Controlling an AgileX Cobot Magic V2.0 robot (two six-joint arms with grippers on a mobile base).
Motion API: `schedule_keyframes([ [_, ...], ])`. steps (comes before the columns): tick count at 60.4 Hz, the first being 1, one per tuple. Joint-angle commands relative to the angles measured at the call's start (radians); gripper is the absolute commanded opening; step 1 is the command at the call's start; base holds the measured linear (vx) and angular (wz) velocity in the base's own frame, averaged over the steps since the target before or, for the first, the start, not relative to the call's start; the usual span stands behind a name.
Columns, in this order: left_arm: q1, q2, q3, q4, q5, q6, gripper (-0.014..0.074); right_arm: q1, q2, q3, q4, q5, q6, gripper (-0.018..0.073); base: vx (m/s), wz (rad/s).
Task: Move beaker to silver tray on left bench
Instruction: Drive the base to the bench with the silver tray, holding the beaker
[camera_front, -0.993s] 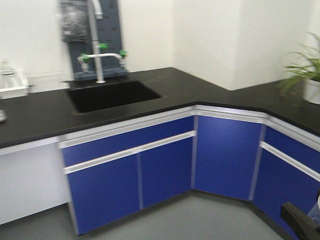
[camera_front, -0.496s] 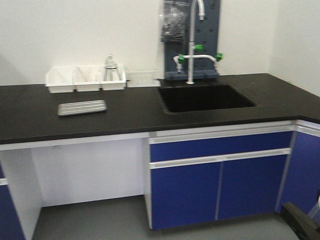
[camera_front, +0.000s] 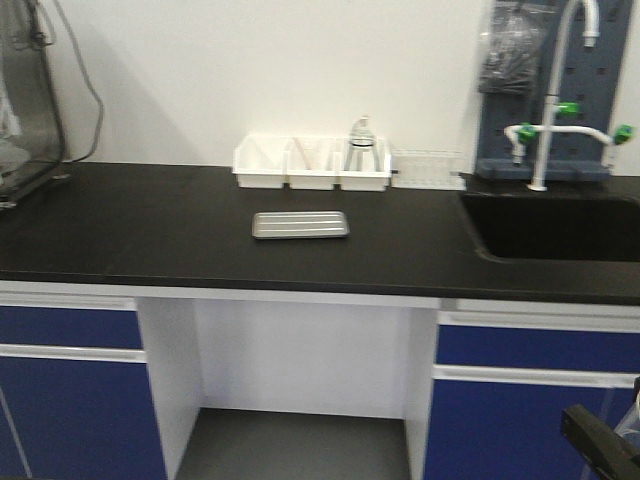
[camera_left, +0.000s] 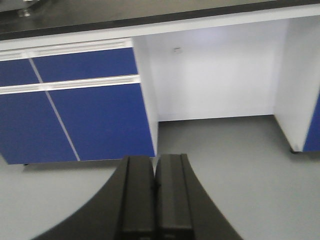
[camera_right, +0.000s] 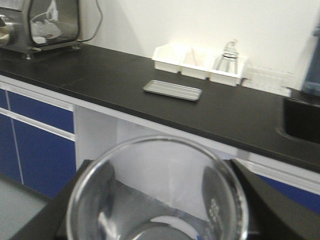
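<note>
Right wrist view, our right gripper (camera_right: 159, 220) grasping the beaker (camera_right: 216, 200), upright, mouth upward toward us, held nearer than the bench (camera_right: 100, 75), tray (camera_right: 172, 90) lying lengthwise left-right on it, left gripper (camera_left: 155, 200) clenched, empty.

Clear beaker (camera_right: 158, 196) upright; silver tray (camera_front: 300, 224) flat on bench (camera_front: 150, 232).

White wall (camera_front: 180, 80), grey floor (camera_front: 290, 445), blue cabinet doors (camera_front: 70, 420), black sink (camera_front: 560, 230), white gooseneck tap (camera_front: 548, 100), white knee recess (camera_front: 300, 355)
</note>
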Motion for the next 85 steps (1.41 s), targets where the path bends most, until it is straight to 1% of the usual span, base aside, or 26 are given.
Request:
schedule_keyframes([
  [1, -0.006, -0.008, 0.020, -0.003, -0.075, -0.002, 0.0001, -0.004, -0.001, -0.032, -0.007, -0.036, 0.004, -0.0011, 0.26, 0.44],
  [31, -0.006, -0.008, 0.020, -0.003, -0.075, -0.002, 0.0001, -0.004, -0.001, -0.032, -0.007, -0.036, 0.004, -0.0011, 0.30, 0.47],
  [47, -0.006, -0.008, 0.020, -0.003, -0.075, -0.002, 0.0001, -0.004, -0.001, -0.032, -0.007, -0.036, 0.004, -0.0011, 0.38, 0.22],
  [63, -0.006, -0.008, 0.020, -0.003, -0.075, -0.002, 0.0001, -0.004, -0.001, -0.032, -0.007, -0.036, 0.004, -0.0011, 0.45, -0.19],
  [85, -0.006, -0.008, 0.020, -0.003, -0.075, -0.002, 0.0001, -0.004, -0.001, -0.032, -0.007, -0.036, 0.004, -0.0011, 0.44, -0.46],
])
